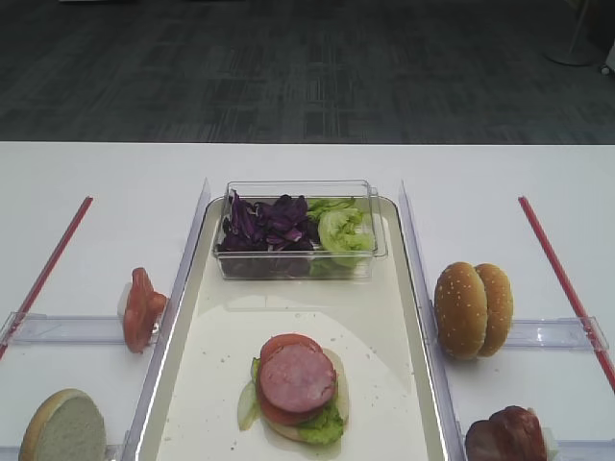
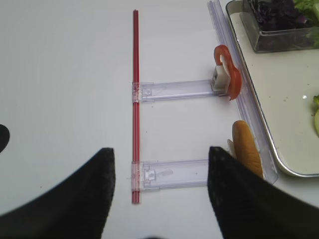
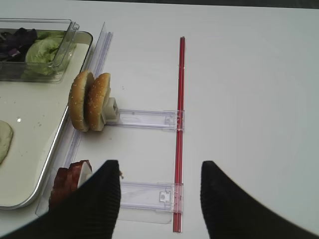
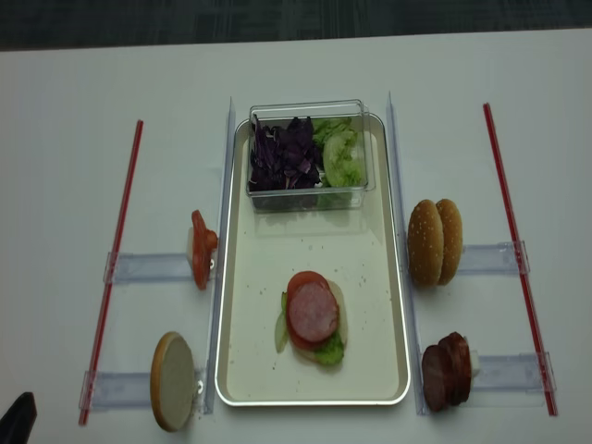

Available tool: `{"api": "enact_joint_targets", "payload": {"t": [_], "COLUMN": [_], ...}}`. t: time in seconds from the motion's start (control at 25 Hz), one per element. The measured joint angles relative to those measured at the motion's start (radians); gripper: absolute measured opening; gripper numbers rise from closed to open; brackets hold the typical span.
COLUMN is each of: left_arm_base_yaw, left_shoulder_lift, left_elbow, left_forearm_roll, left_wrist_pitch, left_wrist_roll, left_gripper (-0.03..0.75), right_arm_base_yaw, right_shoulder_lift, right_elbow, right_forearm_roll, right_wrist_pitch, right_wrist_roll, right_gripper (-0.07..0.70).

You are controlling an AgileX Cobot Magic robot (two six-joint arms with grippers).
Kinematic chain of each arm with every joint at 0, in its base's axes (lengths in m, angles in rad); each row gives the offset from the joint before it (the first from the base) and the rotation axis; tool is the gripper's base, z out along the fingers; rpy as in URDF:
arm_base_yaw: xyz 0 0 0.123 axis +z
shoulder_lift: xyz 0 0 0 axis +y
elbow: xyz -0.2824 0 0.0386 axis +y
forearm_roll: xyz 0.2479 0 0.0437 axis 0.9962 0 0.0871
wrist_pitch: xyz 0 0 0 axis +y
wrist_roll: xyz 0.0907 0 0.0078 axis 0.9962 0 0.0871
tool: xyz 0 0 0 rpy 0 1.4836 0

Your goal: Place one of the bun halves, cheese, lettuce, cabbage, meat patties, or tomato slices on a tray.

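Both grippers are held spread and empty: the right gripper (image 3: 159, 196) above the table near the meat patties (image 3: 70, 181), the left gripper (image 2: 160, 186) beside a bun half (image 2: 246, 152).

Bright, even overhead light; soft shadows (tray (image 4: 393, 305) rim glints), wrist views slightly blurred

On the cream tray (image 4: 388, 305), a pink meat patty (image 4: 313, 312) lies flat atop a tomato slice (image 4: 302, 281), lettuce (image 4: 327, 351) and a pale bun base. Purple cabbage (image 4: 282, 155) and green leaves (image 4: 340, 153) fill the clear box at the tray's far end. Two sesame bun halves (image 4: 435, 241) stand on edge to the right of the tray, with spare patties (image 4: 446, 370) nearer.
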Motion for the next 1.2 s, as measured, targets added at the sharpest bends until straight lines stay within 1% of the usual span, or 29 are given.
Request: {"api": "enact_joint_targets", "payload": {"t": [0.72,0.92,1.2], "left_arm_base_yaw": [0.0,0.0,0.0], "left_shoulder_lift": [0.0,0.0,0.0], "left_elbow": [0.0,0.0,0.0], "left_forearm_roll": [-0.007,-0.007,-0.007], "left_wrist_pitch": [0.0,0.0,0.0], "left_wrist_roll": [0.0,0.0,0.0], "left_gripper": [0.38,0.38,0.38], "right_arm_base_yaw": [0.0,0.0,0.0], "right_shoulder_lift": [0.0,0.0,0.0], "right_elbow": [0.0,0.0,0.0], "right_forearm_roll": [0.0,-0.002,-0.002], "right_wrist_pitch": [0.0,0.0,0.0], "right_wrist_roll": [-0.002,-0.002,-0.002], "right_gripper": [0.4,0.428,0.433]}}
